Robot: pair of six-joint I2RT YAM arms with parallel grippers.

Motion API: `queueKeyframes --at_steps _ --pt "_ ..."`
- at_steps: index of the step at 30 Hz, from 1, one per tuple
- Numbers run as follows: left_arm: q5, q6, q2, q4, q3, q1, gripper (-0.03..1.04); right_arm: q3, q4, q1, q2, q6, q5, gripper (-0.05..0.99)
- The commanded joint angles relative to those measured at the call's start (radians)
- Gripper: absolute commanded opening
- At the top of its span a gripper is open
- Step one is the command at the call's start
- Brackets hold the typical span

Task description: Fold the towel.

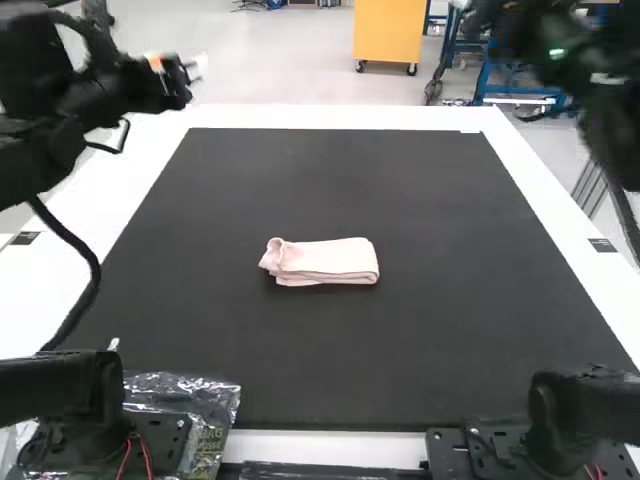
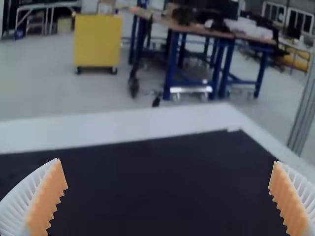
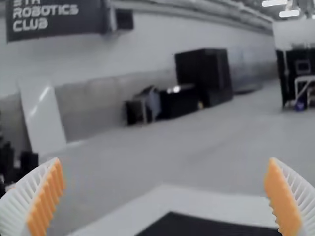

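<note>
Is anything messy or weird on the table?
Yes: crumpled clear plastic lies by the left arm's base, messy beside the flat dark mat. The folded towel just looks a bit lumpy at its left end.

Right wrist view: a dark banner (image 3: 55, 20) on the pale wall (image 3: 152, 44) bears light capital lettering. Two successive lines read "ROBOTICS" and "CLUB"; the line above them is partly cut off and only incompletely legible.

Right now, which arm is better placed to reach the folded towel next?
Probably the left: its pincer faces more of the mat, and its arm hangs nearer the towel. The right pincer points mostly past the table.
</note>
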Motion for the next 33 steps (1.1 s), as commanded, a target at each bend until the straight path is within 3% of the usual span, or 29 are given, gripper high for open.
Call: queueKeyframes --at_steps 1,6,11,15,18,21,23,24,26,29,31,33 --pt "-0.036 -0.013 -0.148 0.0 -0.017 -0.014 0.97 -0.031 -0.046 -0.058 -0.184 0.018 0.021 0.92" --pt "-0.08 -0.019 -0.404 0.023 -0.092 -0.013 0.97 -0.091 -0.139 -0.133 -0.482 0.034 0.039 0.92" --pt "-0.162 -0.055 -0.646 0.022 -0.16 -0.01 0.97 -0.126 -0.211 -0.176 -0.733 0.034 0.073 0.92" --pt "-0.178 -0.075 -0.816 -0.012 -0.188 -0.01 0.97 -0.125 -0.259 -0.176 -0.867 0.017 0.102 0.92" --pt "-0.206 -0.075 -0.913 -0.027 -0.206 -0.006 0.97 -0.088 -0.377 -0.174 -0.854 -0.032 0.202 0.92" --pt "-0.203 -0.053 -0.907 -0.178 -0.177 -0.01 0.97 -0.142 -0.434 -0.171 -0.854 -0.123 0.283 0.92" --pt "-0.208 0.027 -0.905 -0.233 -0.183 -0.005 0.97 -0.232 -0.385 -0.17 -0.854 -0.177 0.407 0.92" --pt "-0.208 0.034 -0.905 -0.21 -0.217 -0.002 0.97 -0.291 -0.334 -0.17 -0.854 -0.175 0.45 0.92" --pt "-0.232 0.042 -0.905 -0.078 -0.306 0.006 0.97 -0.41 -0.214 -0.171 -0.854 -0.186 0.499 0.92" --pt "-0.24 0.054 -0.905 0.077 -0.441 0.014 0.97 -0.584 -0.069 -0.17 -0.854 -0.273 0.501 0.92" --pt "-0.218 0.056 -0.905 0.145 -0.533 0.012 0.97 -0.697 0.042 -0.17 -0.854 -0.316 0.487 0.92" --pt "-0.163 0.06 -0.905 0.172 -0.616 0.006 0.97 -0.811 0.16 -0.17 -0.854 -0.333 0.478 0.92"
